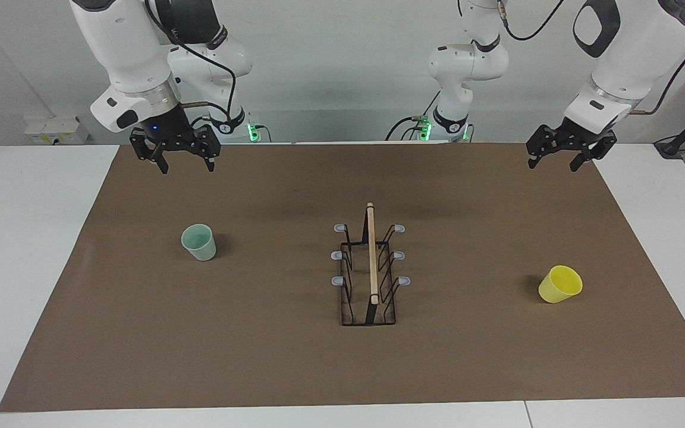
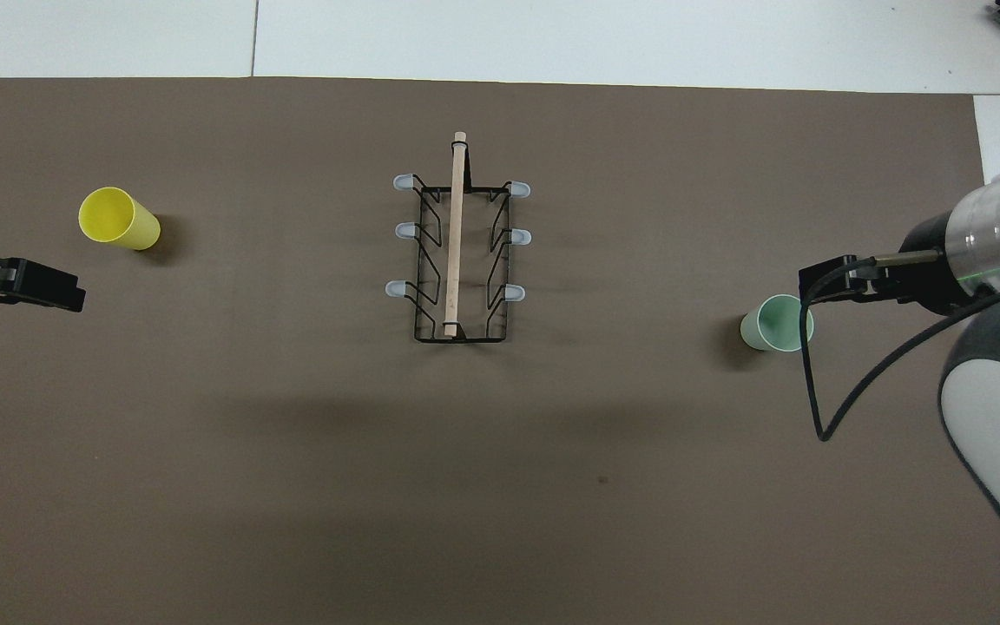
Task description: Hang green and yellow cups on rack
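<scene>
1. Standing mid-bench: one rack with six capped prongs
2. Two cups: green cup toward the right arm's end, yellow cup toward the left arm's end
3. Two claws raised, empty, wide: left claw, right claw

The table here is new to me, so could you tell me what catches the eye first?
A black wire rack stands mid-mat, all prongs empty. A green cup stands upright toward the right arm's end and a yellow cup toward the left arm's. The right gripper and left gripper hang open and empty above the mat's edge.
</scene>
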Robot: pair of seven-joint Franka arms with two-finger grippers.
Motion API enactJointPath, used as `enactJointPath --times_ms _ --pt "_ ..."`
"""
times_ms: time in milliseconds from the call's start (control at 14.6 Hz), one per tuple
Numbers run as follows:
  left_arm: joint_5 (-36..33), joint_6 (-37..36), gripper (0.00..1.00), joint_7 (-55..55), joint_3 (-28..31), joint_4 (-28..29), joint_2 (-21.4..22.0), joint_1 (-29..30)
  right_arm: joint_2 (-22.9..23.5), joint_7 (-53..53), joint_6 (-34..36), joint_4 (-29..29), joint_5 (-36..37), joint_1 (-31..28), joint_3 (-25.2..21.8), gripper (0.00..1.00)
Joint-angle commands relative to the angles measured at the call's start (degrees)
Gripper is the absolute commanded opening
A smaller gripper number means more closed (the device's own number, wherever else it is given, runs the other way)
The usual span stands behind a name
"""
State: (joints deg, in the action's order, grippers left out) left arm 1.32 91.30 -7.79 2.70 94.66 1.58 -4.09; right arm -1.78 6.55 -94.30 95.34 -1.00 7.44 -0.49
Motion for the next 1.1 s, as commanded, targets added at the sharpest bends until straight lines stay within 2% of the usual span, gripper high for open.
enactJointPath --times_ms 0,137,686,960,1029 --pt "0.27 0.19 0.97 0.41 0.02 1.93 1.76 -0.22 0.2 0.57 0.17 -0.42 0.56 0.29 -0.04 1.0" --pt "0.27 0.1 1.0 0.58 0.11 1.93 1.76 -0.39 0.2 0.57 0.08 -0.42 0.56 0.38 -0.04 1.0" --pt "0.18 -0.51 1.0 -0.12 0.02 2.11 2.02 0.04 0.02 0.57 0.17 0.19 0.56 0.38 0.05 1.0" --pt "0.27 -0.6 1.0 0.23 0.02 1.32 1.5 0.04 -0.42 -2.84 -0.79 3.35 0.73 -0.5 0.05 1.0" --pt "0.7 -0.78 1.0 0.32 0.02 0.62 1.06 0.13 -0.42 -3.64 -3.58 5.27 0.73 -0.15 -0.04 1.0"
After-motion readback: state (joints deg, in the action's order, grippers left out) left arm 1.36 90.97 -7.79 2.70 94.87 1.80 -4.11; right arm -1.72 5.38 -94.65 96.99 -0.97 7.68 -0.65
